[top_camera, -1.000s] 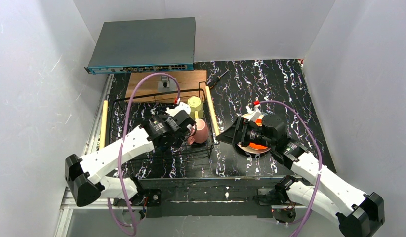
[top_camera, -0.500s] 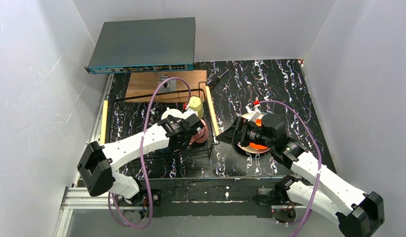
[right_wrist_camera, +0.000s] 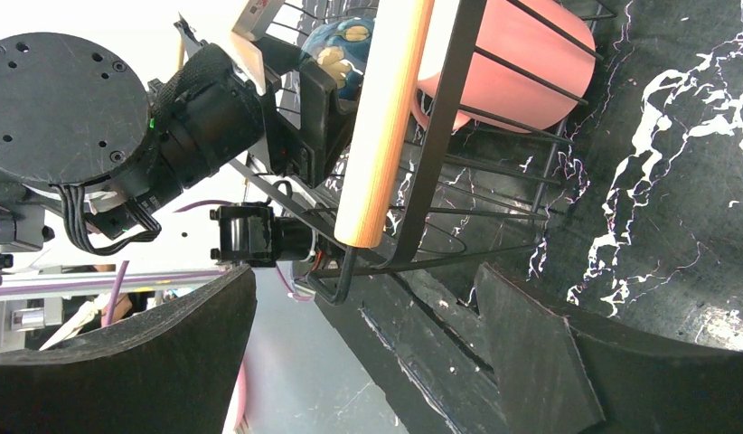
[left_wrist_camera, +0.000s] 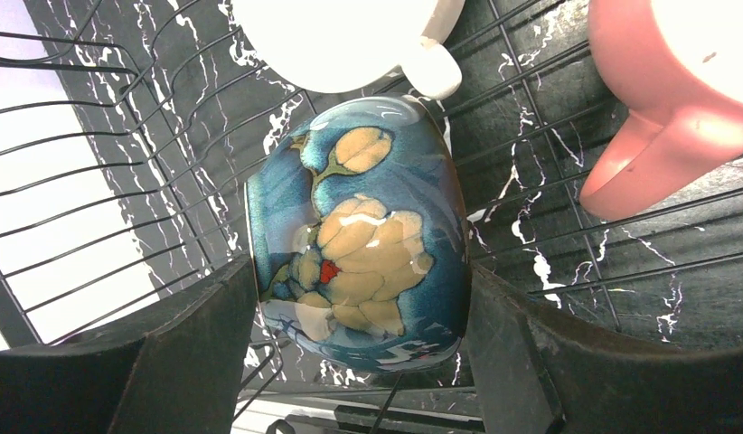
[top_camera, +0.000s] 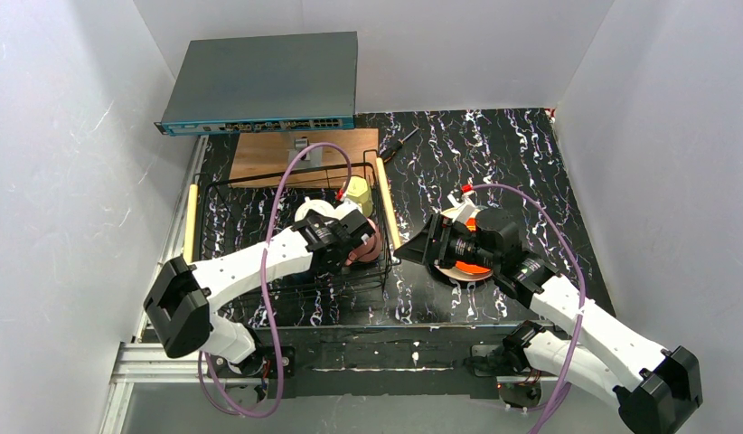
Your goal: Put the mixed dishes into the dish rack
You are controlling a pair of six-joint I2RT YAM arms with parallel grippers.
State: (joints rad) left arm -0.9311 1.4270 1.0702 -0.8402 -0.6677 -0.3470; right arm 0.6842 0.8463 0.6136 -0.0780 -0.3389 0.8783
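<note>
L gripper (left_wrist_camera: 361, 280) is inside the dish rack (top_camera: 191, 226), jaws clamped on either side of the blue-teal bowl (left_wrist_camera: 359, 244). Bowl is on its side, pressed btw both jaws, just over the rack's bottom wires in the right-front part. Just beyond the bowl sits the white cup (left_wrist_camera: 350, 36), its handle nearly touching the bowl's edge. Also in the rack: pink mug (left_wrist_camera: 675, 90) beside the bowl near the right wall, and yellow-green mug (top_camera: 356, 192) in the far right corner. R gripper (right_wrist_camera: 363, 271) is spread wide w/ nothing btw the jaws, low over the table (top_camera: 494, 154), just outside the rack's right wooden handle (right_wrist_camera: 386, 127) and facing it. The orange plate (top_camera: 476, 268) lies on the table right of the rack, under the R wrist, mostly hidden. Brown board (top_camera: 259, 149) and grey box (top_camera: 259, 81) sit behind the rack.
</note>
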